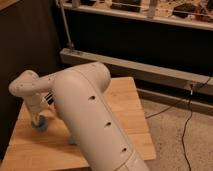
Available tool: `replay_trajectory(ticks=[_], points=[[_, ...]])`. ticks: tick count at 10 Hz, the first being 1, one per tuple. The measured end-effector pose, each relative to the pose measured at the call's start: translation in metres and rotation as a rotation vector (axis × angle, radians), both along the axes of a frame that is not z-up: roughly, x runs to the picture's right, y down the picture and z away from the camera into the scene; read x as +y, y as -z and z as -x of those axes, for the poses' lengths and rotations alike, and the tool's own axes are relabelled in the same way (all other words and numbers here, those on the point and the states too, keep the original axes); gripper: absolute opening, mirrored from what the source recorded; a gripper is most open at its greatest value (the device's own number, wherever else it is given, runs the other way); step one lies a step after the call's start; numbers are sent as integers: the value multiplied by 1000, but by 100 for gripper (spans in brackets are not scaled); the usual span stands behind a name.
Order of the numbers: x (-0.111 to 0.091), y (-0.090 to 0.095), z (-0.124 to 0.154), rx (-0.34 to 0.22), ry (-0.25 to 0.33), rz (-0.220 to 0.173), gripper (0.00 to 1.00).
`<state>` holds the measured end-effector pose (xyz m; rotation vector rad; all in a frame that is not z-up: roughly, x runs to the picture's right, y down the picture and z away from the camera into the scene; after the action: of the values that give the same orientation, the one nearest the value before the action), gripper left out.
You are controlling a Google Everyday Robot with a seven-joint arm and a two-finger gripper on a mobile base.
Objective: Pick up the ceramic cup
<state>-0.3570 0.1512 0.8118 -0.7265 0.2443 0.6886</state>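
Gripper point(37, 116) on a bulky white arm point(95, 120) hangs at about eight o'clock in view, close over the ceramic cup point(41, 123), a small blue-grey cup near the nine o'clock edge of a wooden table point(127, 100); whether it is apart or clamped on the cup cannot be told. Cup likely rigid, fairly light, glazed-slick and chippable, so pinching one rim wall seems best. Speckled floor point(175, 145) with a black cable point(186, 125) lies at four o'clock, a dark shelving unit point(125, 45) at twelve.
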Motion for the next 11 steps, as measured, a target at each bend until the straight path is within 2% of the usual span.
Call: replay_trajectory(ticks=[3,4,7,9,10,11], points=[[10,-9,1,-6,26,-6,65],[14,-12,1,-7,38,-6,62],[19,-18,-1,-8,46,-8,34],[16,-19,-1,0,27,-7,13],[14,-19,-5,28,12,-1,4],[11,-18,-10,65,-13,15,0]])
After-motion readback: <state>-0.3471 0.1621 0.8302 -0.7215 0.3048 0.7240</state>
